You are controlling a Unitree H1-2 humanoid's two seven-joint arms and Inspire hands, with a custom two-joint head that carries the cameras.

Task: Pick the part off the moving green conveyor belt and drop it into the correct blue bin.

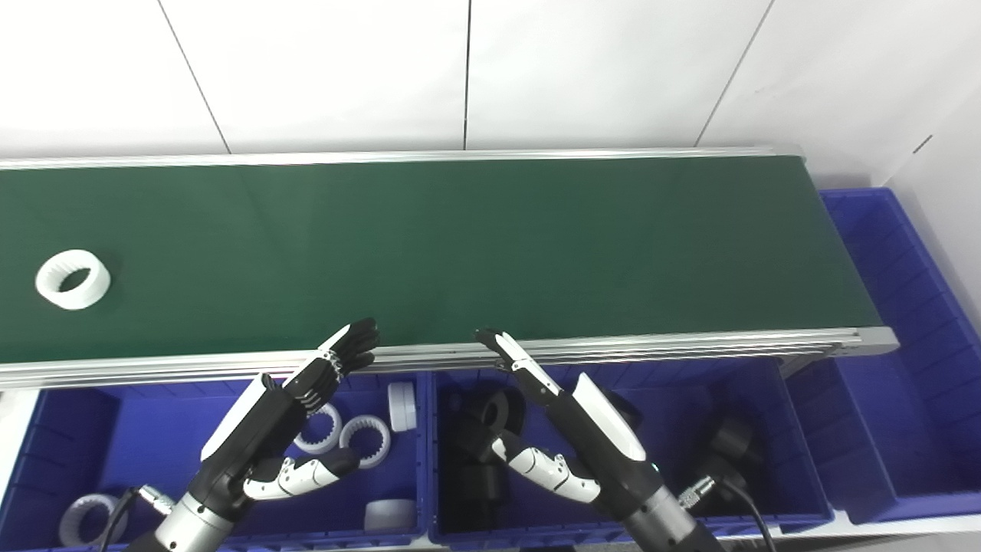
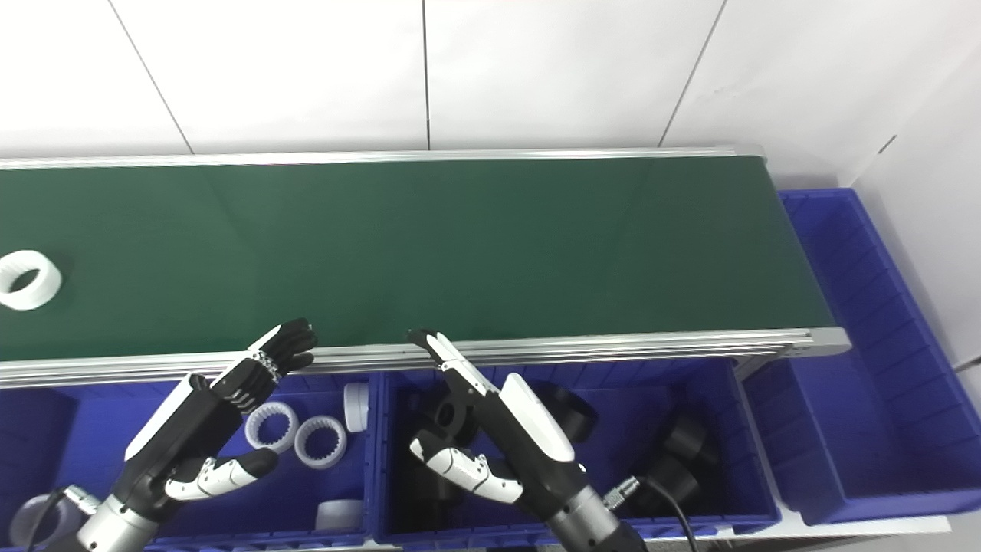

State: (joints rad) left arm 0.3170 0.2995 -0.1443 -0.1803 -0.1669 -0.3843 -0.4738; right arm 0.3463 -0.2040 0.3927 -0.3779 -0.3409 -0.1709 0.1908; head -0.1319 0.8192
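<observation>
**Waiting on the white ring**

The white ring [image 1: 73,279] lies on the belt [image 1: 475,245], far left, well apart from both hands. My left hand [image 1: 287,418] and right hand [image 1: 571,429] hover empty, fingers spread. Next I judge: left hand grabs it, white-ring bin [image 1: 46,429].

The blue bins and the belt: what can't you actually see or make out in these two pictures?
- Left bin: its left end is cut off by the frame in the right eye view; the left hand covers part of its white rings.
- Middle bin: the right hand hides some black parts; their shapes are too dark to tell.
- Conveyor belt: runs off the left edge.
- White ring: clipped in the right eye view.
</observation>
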